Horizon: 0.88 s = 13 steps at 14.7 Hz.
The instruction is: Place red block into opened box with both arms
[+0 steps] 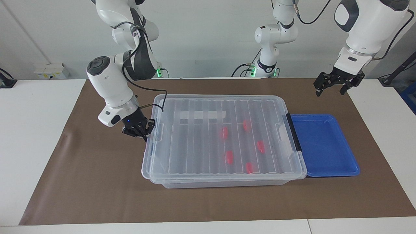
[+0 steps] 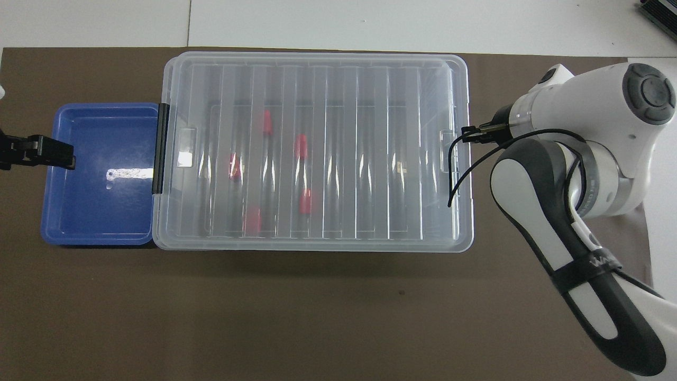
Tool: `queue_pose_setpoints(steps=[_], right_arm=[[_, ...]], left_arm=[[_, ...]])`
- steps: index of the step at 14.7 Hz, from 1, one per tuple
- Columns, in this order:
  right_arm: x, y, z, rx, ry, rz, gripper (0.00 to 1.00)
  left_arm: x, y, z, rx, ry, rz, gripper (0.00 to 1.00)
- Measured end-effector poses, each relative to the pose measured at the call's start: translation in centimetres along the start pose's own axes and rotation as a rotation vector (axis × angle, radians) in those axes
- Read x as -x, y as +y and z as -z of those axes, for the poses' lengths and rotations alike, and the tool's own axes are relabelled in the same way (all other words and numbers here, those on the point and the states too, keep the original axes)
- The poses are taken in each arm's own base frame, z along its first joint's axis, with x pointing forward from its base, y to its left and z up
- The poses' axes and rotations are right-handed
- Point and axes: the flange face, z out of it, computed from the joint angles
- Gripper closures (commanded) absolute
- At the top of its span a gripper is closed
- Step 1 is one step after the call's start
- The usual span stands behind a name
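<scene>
The clear box stands mid-table with its ribbed lid lying flat on top. Several red blocks show through the lid, on the box floor toward the left arm's end. My right gripper is shut, its tips against the lid's end edge at the right arm's end. My left gripper hangs open in the air over the blue tray, holding nothing.
An empty shallow blue tray butts against the box's black-handled end. Two slimmer white arms with green-lit bases stand at the robots' edge. A brown mat covers the table.
</scene>
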Motion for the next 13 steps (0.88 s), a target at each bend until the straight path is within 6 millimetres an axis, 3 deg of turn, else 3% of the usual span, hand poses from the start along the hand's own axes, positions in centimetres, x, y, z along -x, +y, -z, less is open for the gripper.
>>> queue_pose_setpoints(steps=[1,2,3,5,7,11,13], right_arm=[[0.0,0.0,0.0,0.0,-0.002,0.0,1.0],[0.1,0.1,-0.1,0.001,-0.007,0.0,0.38],[0.2,0.3,-0.1,0.005,-0.021,-0.001,0.0],[0.5,1.3,0.1,0.04,-0.045,0.005,0.0],[0.8,2.3,1.8,0.113,-0.06,-0.007,0.0],[2.5,2.7,7.4,0.219,-0.09,-0.102,0.0],[3.4,4.1,10.9,0.227,-0.103,-0.147,0.0]], left_arm=[[0.0,0.0,0.0,0.0,0.0,0.0,0.0],[0.0,0.0,0.0,0.0,0.0,0.0,0.0],[0.0,0.0,0.0,0.0,0.0,0.0,0.0],[0.0,0.0,0.0,0.0,0.0,0.0,0.0],[0.0,0.0,0.0,0.0,0.0,0.001,0.0],[0.0,-0.1,0.0,0.0,0.0,0.001,0.0],[0.0,-0.1,0.0,0.0,0.0,0.001,0.0]])
